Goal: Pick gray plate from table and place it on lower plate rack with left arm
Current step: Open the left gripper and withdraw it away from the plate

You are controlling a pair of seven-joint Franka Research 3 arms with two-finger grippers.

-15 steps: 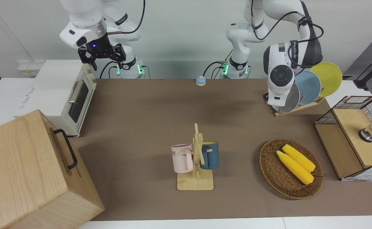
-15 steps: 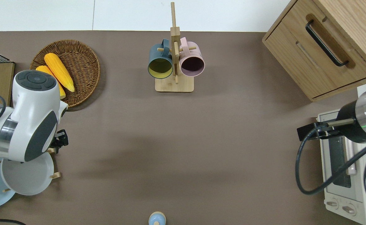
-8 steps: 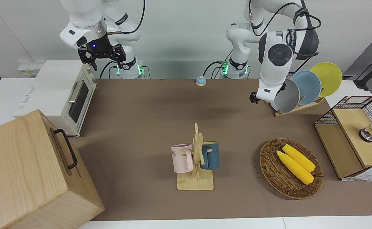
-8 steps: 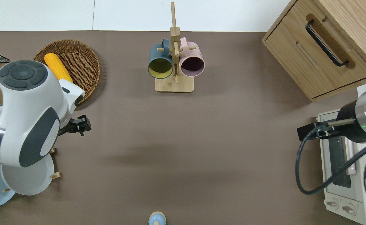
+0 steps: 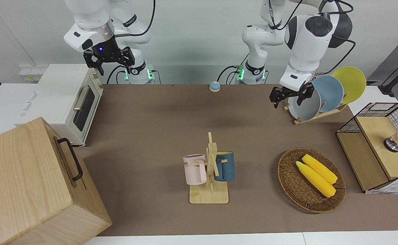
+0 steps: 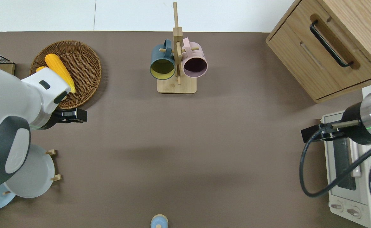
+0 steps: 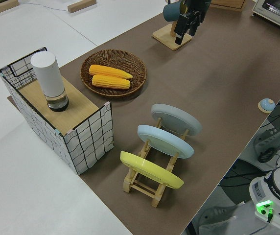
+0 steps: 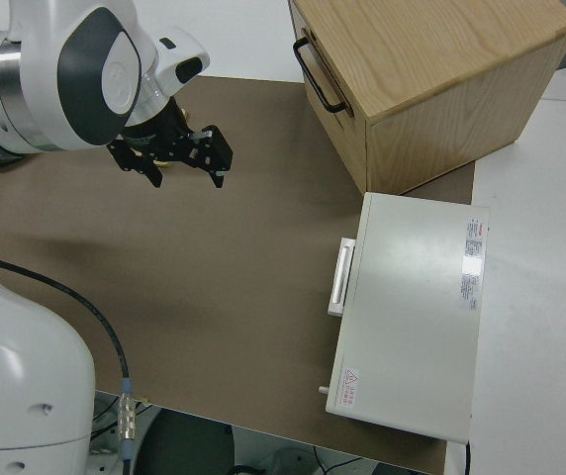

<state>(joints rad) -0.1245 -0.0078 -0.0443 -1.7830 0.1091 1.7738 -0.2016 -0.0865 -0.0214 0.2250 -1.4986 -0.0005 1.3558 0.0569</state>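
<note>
- My left gripper (image 5: 290,98) hangs in the air with its jaws spread apart and nothing between them; the front view shows both dark fingers (image 5: 276,96) clear of everything.
- From overhead, that gripper (image 6: 74,114) is over bare brown table mat (image 6: 185,142), just beside the rim of the woven basket (image 6: 87,57).
- My left arm (image 5: 307,37) rises from it, wrist bent down, black cable looping off the upper joint.
- The gray plate (image 5: 304,105) stands on edge in the lower plate rack (image 5: 321,114), in the slot at the end of the row toward the right arm's side, leaning against its pegs.
- In the left side view the gray plate (image 7: 175,119) is apart from the sky-blue plate (image 7: 165,141) in the next slot, with the yellow plate (image 7: 151,170) in the last one.
- Whether the gray plate's lower edge sits fully down between the rails I cannot quite tell from here.
- Two corn cobs (image 5: 316,174) lie in the basket, farther from me than the rack.
- My right arm (image 5: 93,27) is parked, its gripper (image 5: 108,60) with jaws apart.
</note>
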